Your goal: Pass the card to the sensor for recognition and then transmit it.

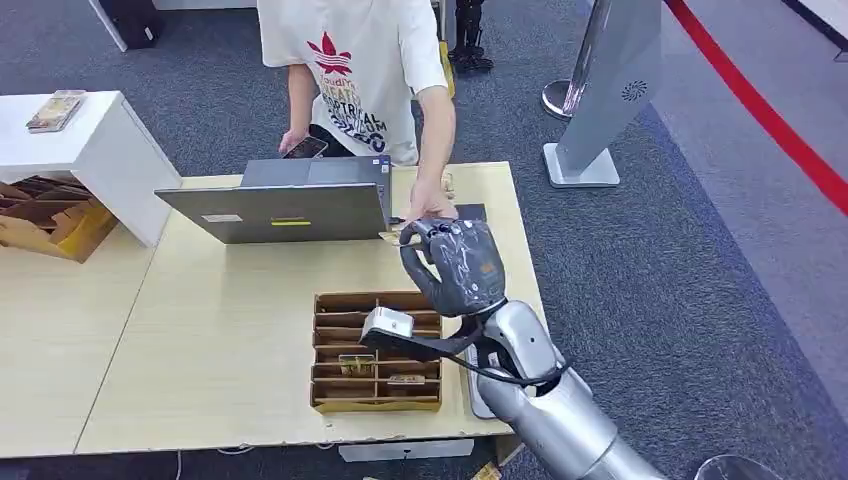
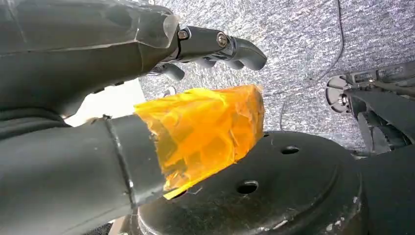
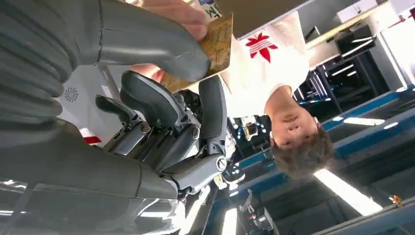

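Note:
A tan card (image 3: 219,41) is pinched between the thumb and a finger of my right hand (image 3: 161,93). A person's fingers (image 3: 178,12) also grip the card at its other end. In the head view my right hand (image 1: 455,265) is raised over the table's far right part, just below the person's hand (image 1: 430,205). A dark flat pad (image 1: 472,212) lies on the table beside the laptop (image 1: 290,210), right behind my hand. My left hand (image 2: 88,54) hangs by my body with its fingers apart and nothing in it; its thumb (image 2: 205,127) is wrapped in orange tape.
A wooden divided tray (image 1: 375,350) with small items sits on the light wood table (image 1: 220,330) near its front edge. The person in a white shirt (image 1: 360,60) stands behind the table holding a phone (image 1: 305,148). A white cabinet (image 1: 90,150) stands left, a grey stand (image 1: 600,100) right.

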{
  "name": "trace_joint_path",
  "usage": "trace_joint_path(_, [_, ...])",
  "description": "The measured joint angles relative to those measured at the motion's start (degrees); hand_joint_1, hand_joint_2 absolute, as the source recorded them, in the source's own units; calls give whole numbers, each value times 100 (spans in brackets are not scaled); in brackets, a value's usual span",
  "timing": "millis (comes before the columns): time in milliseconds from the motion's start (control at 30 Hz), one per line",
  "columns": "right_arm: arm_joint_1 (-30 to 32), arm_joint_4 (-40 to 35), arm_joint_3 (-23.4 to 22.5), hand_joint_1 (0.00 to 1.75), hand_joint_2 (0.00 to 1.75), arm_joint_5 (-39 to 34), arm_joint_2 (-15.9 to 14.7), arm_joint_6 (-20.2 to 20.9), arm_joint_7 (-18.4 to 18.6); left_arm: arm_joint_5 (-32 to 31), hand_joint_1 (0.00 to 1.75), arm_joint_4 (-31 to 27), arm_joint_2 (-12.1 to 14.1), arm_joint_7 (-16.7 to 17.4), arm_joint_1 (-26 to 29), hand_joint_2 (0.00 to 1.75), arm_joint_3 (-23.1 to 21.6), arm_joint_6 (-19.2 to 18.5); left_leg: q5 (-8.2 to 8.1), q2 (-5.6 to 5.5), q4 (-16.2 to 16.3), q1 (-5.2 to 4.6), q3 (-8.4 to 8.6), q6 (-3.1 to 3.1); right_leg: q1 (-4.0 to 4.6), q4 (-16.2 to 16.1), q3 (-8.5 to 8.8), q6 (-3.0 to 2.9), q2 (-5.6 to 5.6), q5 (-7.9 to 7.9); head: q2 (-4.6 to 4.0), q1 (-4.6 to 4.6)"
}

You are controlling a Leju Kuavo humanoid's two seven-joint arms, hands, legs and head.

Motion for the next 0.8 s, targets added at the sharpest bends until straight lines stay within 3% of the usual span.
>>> trace_joint_path(167, [28,-123,-53,175,175,-98,0,2,-9,0,0,0,0,0,2,0,0,2,0,0,0,0,0,0,0,0,0,0,0,0,0,2])
trace_joint_path(200, [30,-138,-57,150,175,-100,0,2,-9,0,0,0,0,0,2,0,0,2,0,0,0,0,0,0,0,0,0,0,0,0,0,2])
trace_joint_path(233, [34,-153,-59,7,175,-107,0,4,-9,0,0,0,0,0,2,0,0,2,0,0,0,0,0,0,0,0,0,0,0,0,0,2])
trace_joint_path(267, [35,-162,-64,0,175,-118,0,11,-9,2,0,0,0,0,3,0,0,2,0,0,0,0,0,0,0,0,0,0,0,0,0,0])
trace_joint_path(800, [36,-260,-112,0,175,-157,0,131,-15,7,0,0,2,0,4,0,0,-7,0,0,0,0,0,0,0,0,0,0,0,0,0,2])
